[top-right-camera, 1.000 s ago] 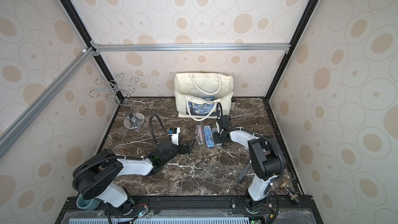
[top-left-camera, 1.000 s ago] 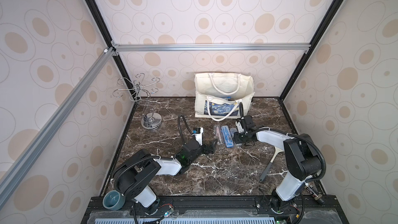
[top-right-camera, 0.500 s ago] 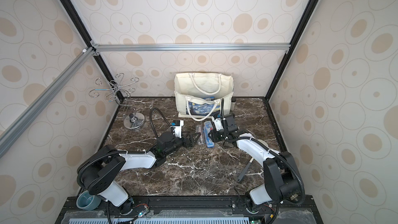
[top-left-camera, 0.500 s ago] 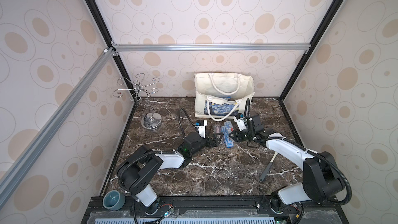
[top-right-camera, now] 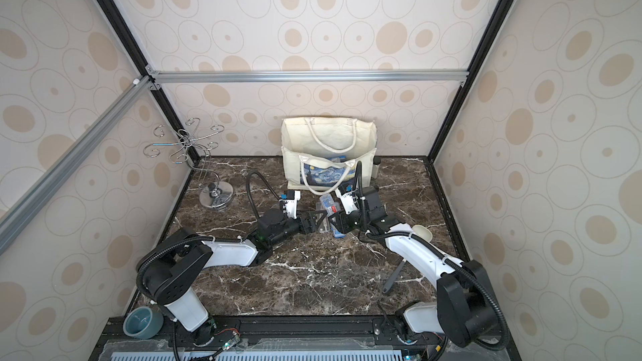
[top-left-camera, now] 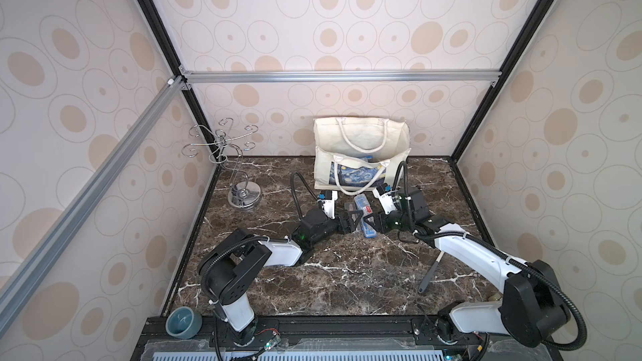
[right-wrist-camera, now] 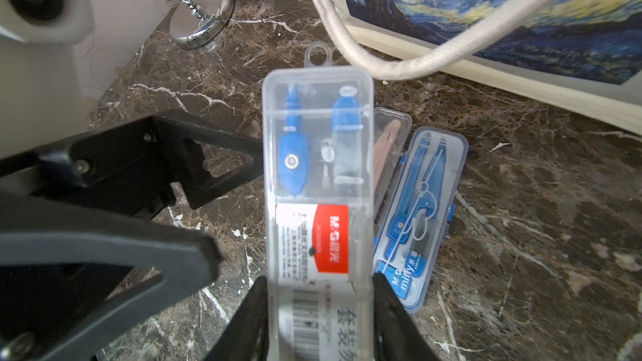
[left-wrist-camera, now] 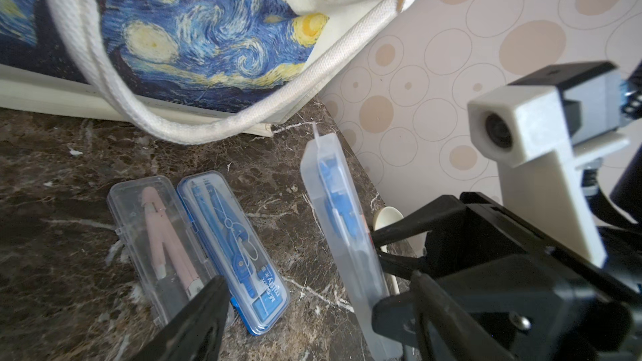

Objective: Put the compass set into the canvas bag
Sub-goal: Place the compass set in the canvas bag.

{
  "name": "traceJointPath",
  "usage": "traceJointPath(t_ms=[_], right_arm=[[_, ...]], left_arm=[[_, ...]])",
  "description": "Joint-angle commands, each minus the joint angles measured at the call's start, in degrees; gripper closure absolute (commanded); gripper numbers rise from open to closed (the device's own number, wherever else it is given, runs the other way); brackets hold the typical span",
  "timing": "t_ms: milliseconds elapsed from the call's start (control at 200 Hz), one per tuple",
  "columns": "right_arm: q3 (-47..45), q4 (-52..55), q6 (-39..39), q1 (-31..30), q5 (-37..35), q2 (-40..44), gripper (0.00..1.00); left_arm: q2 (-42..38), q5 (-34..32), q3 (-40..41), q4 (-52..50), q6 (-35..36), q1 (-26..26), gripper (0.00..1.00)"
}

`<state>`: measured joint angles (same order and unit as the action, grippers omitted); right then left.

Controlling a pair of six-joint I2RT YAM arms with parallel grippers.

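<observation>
A dark marble surface [top-left-camera: 347,272] with white veins carries the canvas bag [top-left-camera: 361,154], which stands at the back. A chrome hook stand [top-left-camera: 245,196] stands in the far left corner. A pink compass case [left-wrist-camera: 156,237] and a blue compass case [left-wrist-camera: 236,251] lie side by side. A grey-handled spoon [top-left-camera: 430,272] lies on the right.

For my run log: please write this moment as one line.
right gripper: shut on clear compass case, lifted | left gripper: open beside it | pink compass case, blue compass case: on table | canvas bag: upright

Your left arm [top-left-camera: 278,252] stretches low from seven o'clock toward two o'clock. The left tool [top-left-camera: 355,221] has its jaws apart, one on each side of the compass set [right-wrist-camera: 318,168]. Your right arm [top-left-camera: 469,255] reaches from five o'clock toward ten o'clock, and the right tool [right-wrist-camera: 318,288] grips that set by its edges.
</observation>
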<state>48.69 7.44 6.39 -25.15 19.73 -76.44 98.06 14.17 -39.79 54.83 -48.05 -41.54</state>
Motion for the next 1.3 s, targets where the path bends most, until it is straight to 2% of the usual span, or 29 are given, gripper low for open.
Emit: traceJointPath(t_ms=[0,265,330,405,610,830,1025,1230,1295], right_arm=[[0.04,-0.96,-1.00,-1.21,0.47,1.21,0.61],[1.82,-0.24,-1.57,-3.79,-1.97,-0.06,0.61],[2.14,-0.24,-1.73,-4.58,-2.77,-0.36,0.61],[2.68,-0.19,-1.97,-5.28,-3.43,-0.85,0.61],[3.79,-0.25,-2.37,-6.58,-4.40,-1.84,0.61],[4.49,-0.32,-2.47,-7.07,-4.61,-2.65,0.61],[4.53,-0.05,-2.78,-7.20,-4.82,-2.83,0.59],[3.64,0.67,-3.51,-7.14,-8.34,-1.56,0.46],[2.36,0.09,-3.65,-7.11,-11.17,0.10,0.37]], left_arm=[[1.03,1.70,-2.61,5.10,-3.91,0.73,0.24],[2.64,2.88,-3.28,7.20,-7.16,0.81,0.49],[2.79,2.48,-3.49,5.95,-7.74,0.78,0.51],[2.62,1.83,-4.21,3.25,-7.89,0.79,0.61],[1.91,1.76,-4.10,2.54,-7.67,0.82,0.75],[1.67,2.17,-3.92,2.91,-7.32,0.87,0.84],[2.17,2.78,-3.72,4.45,-7.44,0.89,0.85],[1.37,2.92,-4.67,1.77,-4.53,1.01,0.86],[0.55,2.36,-5.20,-0.25,-2.82,1.00,0.86]])
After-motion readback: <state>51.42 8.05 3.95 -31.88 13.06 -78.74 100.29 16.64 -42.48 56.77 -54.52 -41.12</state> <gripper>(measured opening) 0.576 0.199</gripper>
